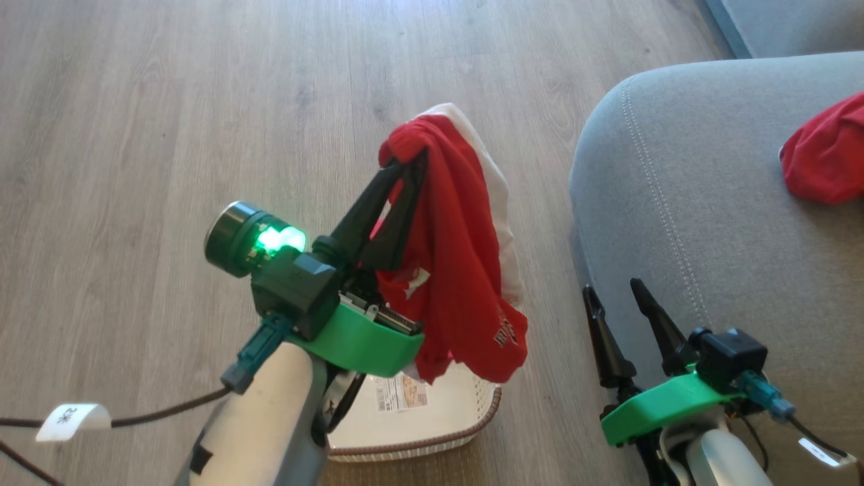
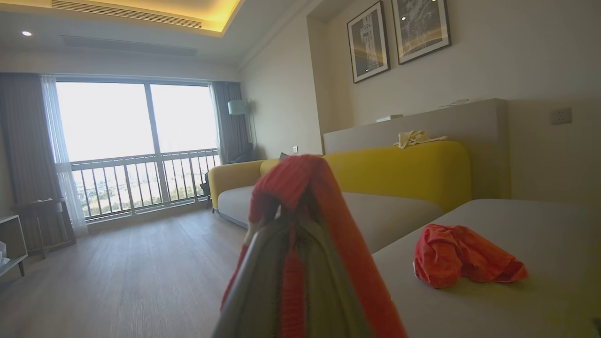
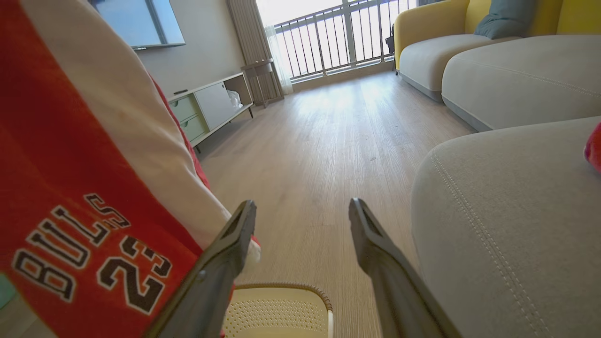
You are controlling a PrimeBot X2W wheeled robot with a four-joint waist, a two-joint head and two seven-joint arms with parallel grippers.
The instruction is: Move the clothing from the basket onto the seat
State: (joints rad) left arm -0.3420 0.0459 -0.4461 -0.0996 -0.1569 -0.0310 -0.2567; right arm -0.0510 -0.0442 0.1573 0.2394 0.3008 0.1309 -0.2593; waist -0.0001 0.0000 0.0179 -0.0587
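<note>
Currently left gripper (image 1: 408,158) clenched on striped red garment (image 1: 459,270), cloth hanging over basket (image 1: 472,425) at 6 o'clock of head view. Plain red garment (image 1: 827,152) lying on seat (image 1: 709,223) at 3 o'clock. Right gripper (image 1: 611,285) at 5 o'clock, jaws spread wide, empty, beside seat edge

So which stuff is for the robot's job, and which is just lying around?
For the job: jersey hanging from the shut left gripper; red garment lying on the seat; basket on the floor; right gripper, open, holding nothing.

Just lying about: yellow cloth atop the yellow sofa; pictures on the wall; cabinet.
</note>
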